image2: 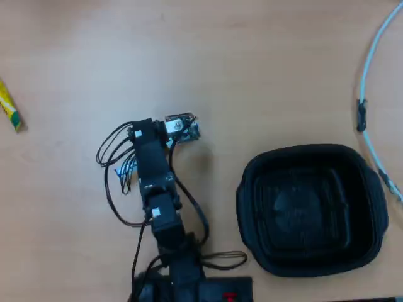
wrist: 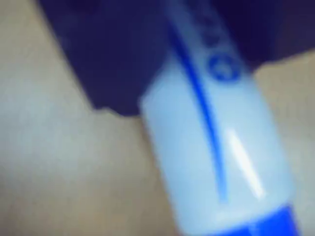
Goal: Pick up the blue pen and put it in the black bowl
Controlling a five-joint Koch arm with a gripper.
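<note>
In the wrist view the blue pen (wrist: 211,157) fills the frame, very close and blurred: a white barrel with blue print and its bright blue cap at the bottom edge. Its upper end runs into the dark jaws of my gripper (wrist: 147,64), which look closed on it. In the overhead view the gripper (image2: 143,133) is at the end of the arm, left of centre, and the pen is partly hidden under the arm. The black bowl (image2: 371,189) stands on the table to the right of the arm, empty, with a ridged base.
A yellow-and-green stick (image2: 9,110) lies at the left edge of the overhead view. A white cable (image2: 368,82) runs down the right edge past the bowl. The arm's base and loose wires (image2: 189,264) sit at the bottom. Bare wooden table lies at the top.
</note>
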